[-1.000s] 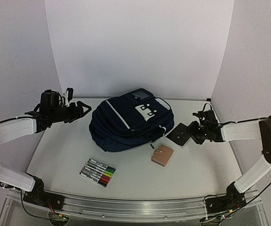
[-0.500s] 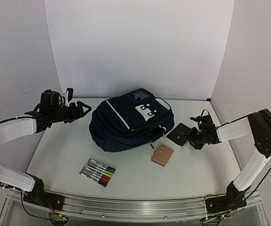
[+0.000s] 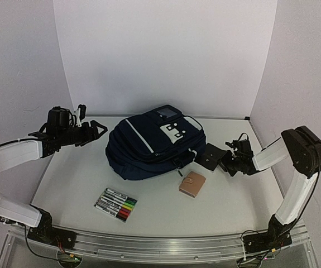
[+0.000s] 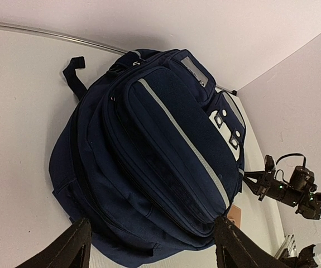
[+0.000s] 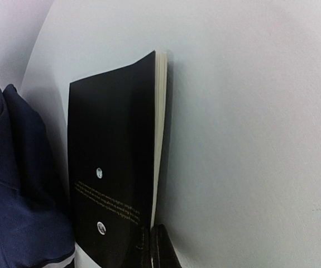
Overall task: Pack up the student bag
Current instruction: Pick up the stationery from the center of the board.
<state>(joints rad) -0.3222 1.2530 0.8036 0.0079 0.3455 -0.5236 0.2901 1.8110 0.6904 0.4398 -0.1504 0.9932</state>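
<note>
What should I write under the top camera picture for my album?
Student bag between two arms, markers and tan wallet in front, right gripper at a black notebook.

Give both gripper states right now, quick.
Left gripper: open, empty, facing the student bag.
Right gripper: at the edge of the black notebook; open or closed cannot be told.

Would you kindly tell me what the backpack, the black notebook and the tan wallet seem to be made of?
The student bag looks like matte navy woven fabric, soft and creased, with paler stripes. The black notebook seems a smooth card cover over pale paper pages, visible edge-on. The wallet looks like tan leather or imitation; too small to tell.
</note>
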